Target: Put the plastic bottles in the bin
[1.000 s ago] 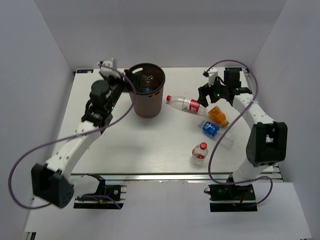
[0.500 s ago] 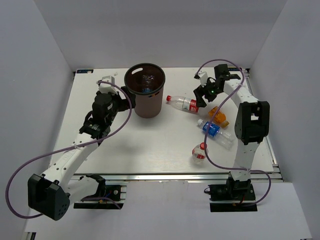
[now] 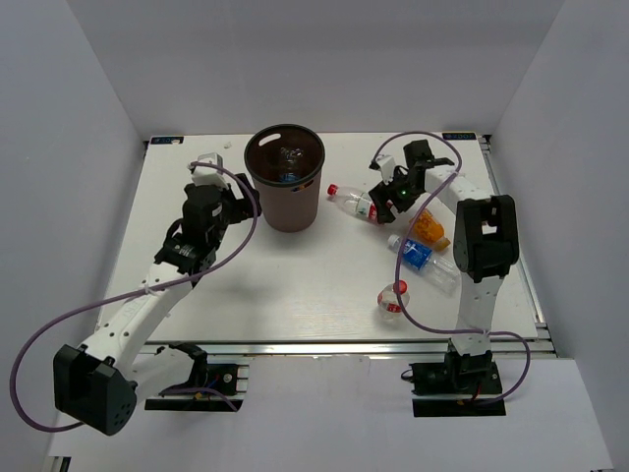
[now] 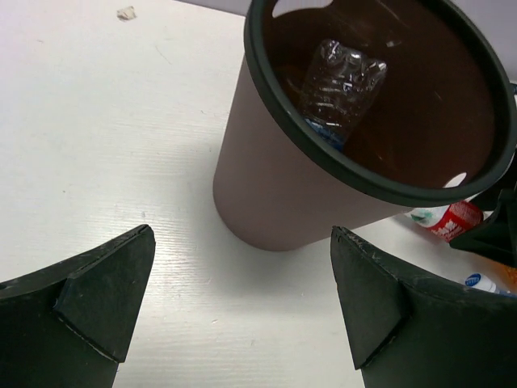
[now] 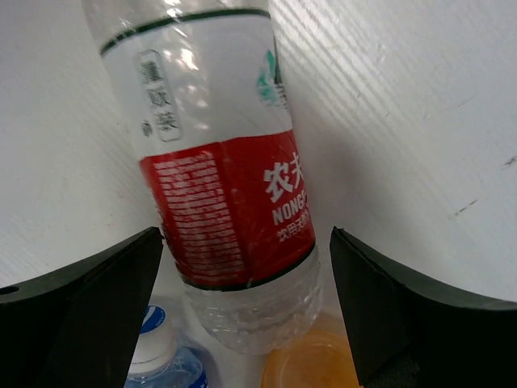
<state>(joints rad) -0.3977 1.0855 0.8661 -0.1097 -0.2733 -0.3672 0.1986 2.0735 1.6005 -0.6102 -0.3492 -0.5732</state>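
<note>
The bin (image 3: 285,202) stands upright toward the back of the white desk (image 3: 246,285), a little left of the middle. Looking down into it from the left wrist view, a clear blue-labelled bottle (image 4: 343,81) lies against its inner wall; what else is inside I can't make out.

Just to the right of the bin a red-labelled bottle (image 3: 352,201) lies on its side on the desk, its red cap pointing toward the bin. The right pincer (image 3: 386,197) is down over the far end of this bottle. In the right wrist view its two dark fingers (image 5: 89,307) stand spread wide on either side of the red label (image 5: 230,202), with a little desk showing between each finger and the bottle, so it straddles the bottle without gripping it.

Close by on the right lies an orange bottle (image 3: 428,227), and just in front of that a second blue-labelled bottle (image 3: 421,258) lies slantwise. A small red-capped bottle (image 3: 393,297) sits nearer the front edge, apart from the others; I can't tell whether it is upright or tipped.

On the other side of the bin, the left pincer (image 3: 241,204) hangs just beside the bin's left wall, aimed at it. Its fingers (image 4: 105,299) are wide apart with nothing between them but bare desk and the bin's side (image 4: 275,202) beyond.
</note>
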